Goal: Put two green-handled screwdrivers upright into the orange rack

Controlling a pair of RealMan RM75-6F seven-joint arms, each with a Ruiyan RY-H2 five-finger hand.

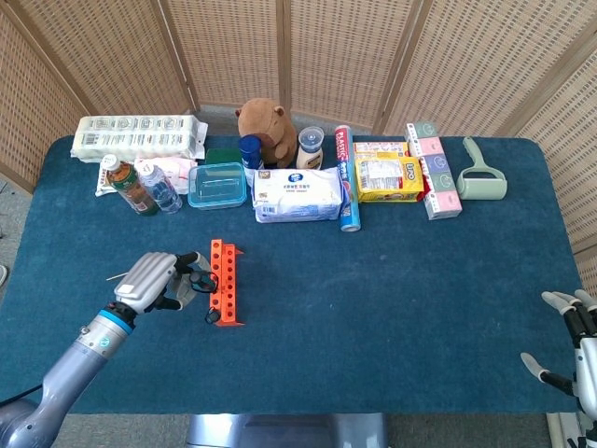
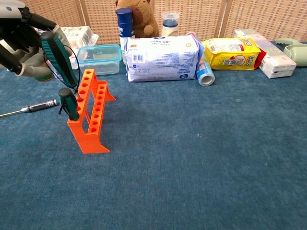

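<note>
The orange rack point(image 1: 225, 280) point(image 2: 91, 115) stands left of centre on the blue table. One green-handled screwdriver point(image 2: 68, 102) point(image 1: 213, 315) stands upright in a hole at the rack's near end. My left hand point(image 1: 157, 281) point(image 2: 21, 43) grips a second green-handled screwdriver point(image 2: 60, 60) point(image 1: 197, 280), tilted, with its shaft reaching down to a hole just behind the seated one. The tip is hidden by the rack. My right hand point(image 1: 571, 347) hovers at the table's near right corner, fingers apart and holding nothing.
A black-handled screwdriver point(image 2: 29, 109) lies flat left of the rack. Along the back stand bottles point(image 1: 140, 186), a clear container point(image 1: 217, 184), a wipes pack point(image 1: 298, 194), a plush toy point(image 1: 267, 130), a yellow packet point(image 1: 387, 177) and a lint roller point(image 1: 479, 175).
</note>
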